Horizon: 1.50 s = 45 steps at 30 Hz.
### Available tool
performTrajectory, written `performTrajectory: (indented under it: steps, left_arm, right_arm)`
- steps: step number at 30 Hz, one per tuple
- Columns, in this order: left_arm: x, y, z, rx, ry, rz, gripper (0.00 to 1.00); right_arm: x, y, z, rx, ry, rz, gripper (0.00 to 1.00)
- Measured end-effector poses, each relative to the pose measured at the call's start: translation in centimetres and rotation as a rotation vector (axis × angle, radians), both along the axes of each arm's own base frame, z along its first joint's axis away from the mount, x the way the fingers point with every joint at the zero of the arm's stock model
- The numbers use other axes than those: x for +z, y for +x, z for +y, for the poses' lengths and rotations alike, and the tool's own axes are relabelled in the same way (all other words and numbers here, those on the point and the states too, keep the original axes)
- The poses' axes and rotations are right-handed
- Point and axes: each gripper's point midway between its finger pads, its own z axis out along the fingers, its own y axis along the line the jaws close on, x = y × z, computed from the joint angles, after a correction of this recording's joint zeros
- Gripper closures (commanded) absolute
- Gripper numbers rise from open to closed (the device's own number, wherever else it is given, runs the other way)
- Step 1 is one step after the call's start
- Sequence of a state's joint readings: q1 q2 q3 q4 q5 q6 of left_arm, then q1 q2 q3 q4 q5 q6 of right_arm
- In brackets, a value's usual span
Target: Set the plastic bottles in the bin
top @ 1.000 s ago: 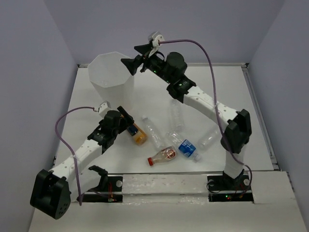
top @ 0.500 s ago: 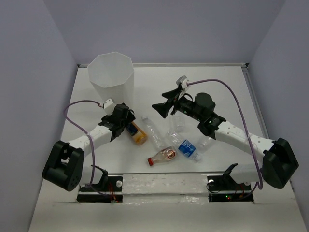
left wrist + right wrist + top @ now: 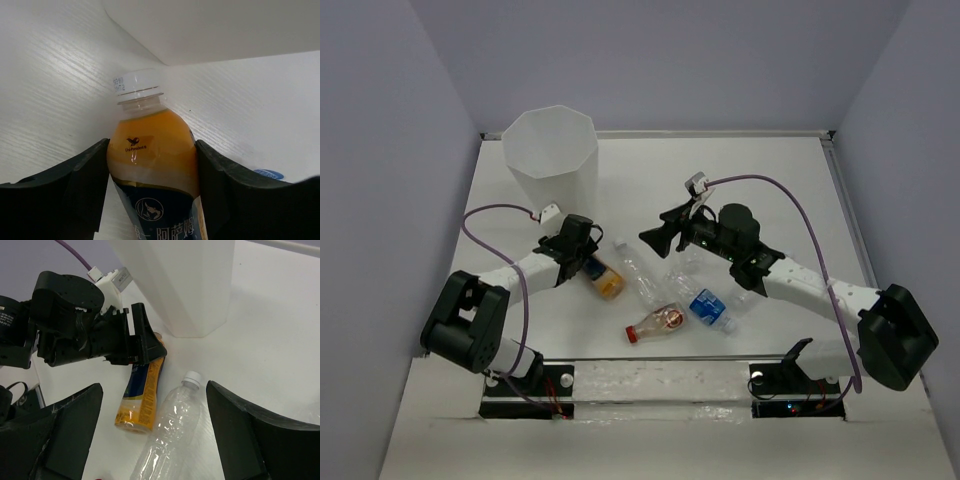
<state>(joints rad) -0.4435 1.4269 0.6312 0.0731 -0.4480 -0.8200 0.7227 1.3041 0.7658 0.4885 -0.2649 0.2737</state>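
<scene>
— Left wrist view: the left gripper (image 3: 585, 252)?
— Jaws clamped on the orange bottle (image 3: 152, 150), lying on the worktop (image 3: 770, 180) near the bin (image 3: 552, 150).
— Right gripper (image 3: 655, 238)?
— Jaws apart, above a clear bottle (image 3: 170, 432).

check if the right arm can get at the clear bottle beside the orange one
Probably yes: the right gripper is open well above that clear bottle, with nothing between them.

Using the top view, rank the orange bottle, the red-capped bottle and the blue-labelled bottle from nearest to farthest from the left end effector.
1. orange bottle: between the fingers of the left end effector.
2. red-capped bottle: down and to the right in the view.
3. blue-labelled bottle: farther right, past the red-capped one.
</scene>
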Motion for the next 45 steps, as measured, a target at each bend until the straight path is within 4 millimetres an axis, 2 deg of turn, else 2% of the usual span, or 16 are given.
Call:
performTrajectory:
  steps: [3,6,8,10,15,20,24,27,28,30,31,33,37,43,44,45]
  left_arm:
    - [0.2,0.2,-0.1,0.004,-0.006,-0.012,0.49]
    - [0.6,0.1,0.0,0.007,-0.012,-0.027,0.51]
    - [1.5,-0.4,0.4,0.008,-0.016,-0.049,0.58]
    - [3.0,-0.9,0.6,0.003,-0.025,-0.077,0.6]
    - [10.1,-2.2,1.3,-0.025,-0.069,-0.237,0.64]
    - [19.4,-3.9,2.4,-0.051,-0.087,-0.413,0.65]
    - [31.1,-4.9,4.1,-0.028,-0.077,-0.629,0.65]
    - [37.2,-4.9,5.1,-0.004,-0.042,-0.739,0.65]
    - [39.9,-4.9,5.7,0.023,-0.027,-0.793,0.64]
    - [43.7,-4.2,6.6,0.073,0.022,-0.866,0.64]
    - [44.7,-3.6,6.9,0.095,0.061,-0.882,0.64]
    - [46.1,-1.9,7.2,0.132,0.14,-0.886,0.63]
    - [47.2,3.5,7.3,0.208,0.365,-0.842,0.62]
    - [41.8,11.1,7.3,0.236,0.661,-0.636,0.59]
    - [41.1,12.1,7.6,0.243,0.691,-0.611,0.58]
    - [40.6,12.9,8.1,0.255,0.719,-0.588,0.49]
  right_arm:
    - [-0.1,-0.1,0.0,0.0,0.001,0.01,0.11]
    - [-0.6,0.1,0.1,-0.001,-0.009,0.025,0.11]
    - [-1.7,0.5,0.4,-0.005,-0.036,0.056,0.11]
    - [-3.2,1.2,1.0,-0.009,-0.076,0.1,0.11]
    - [-5.9,2.2,1.5,-0.026,-0.147,0.19,0.12]
    - [-7.2,2.6,1.4,-0.063,-0.184,0.244,0.12]
    - [-7.6,2.7,2.1,-0.069,-0.211,0.259,0.12]
    - [-8.1,2.4,2.6,-0.068,-0.23,0.273,0.12]
    - [-8.3,2.2,2.6,-0.068,-0.238,0.279,0.12]
    - [-8.4,1.8,2.8,-0.062,-0.246,0.283,0.12]
    - [-8.5,1.6,2.9,-0.06,-0.249,0.287,0.12]
    - [-8.6,1.3,3.0,-0.058,-0.254,0.289,0.12]
    - [-8.7,1.1,3.2,-0.056,-0.259,0.288,0.12]
    - [-8.8,0.7,3.4,-0.051,-0.269,0.292,0.11]
    - [-8.8,0.6,3.5,-0.05,-0.269,0.291,0.1]
    - [-8.8,0.6,3.5,-0.049,-0.27,0.29,0.1]
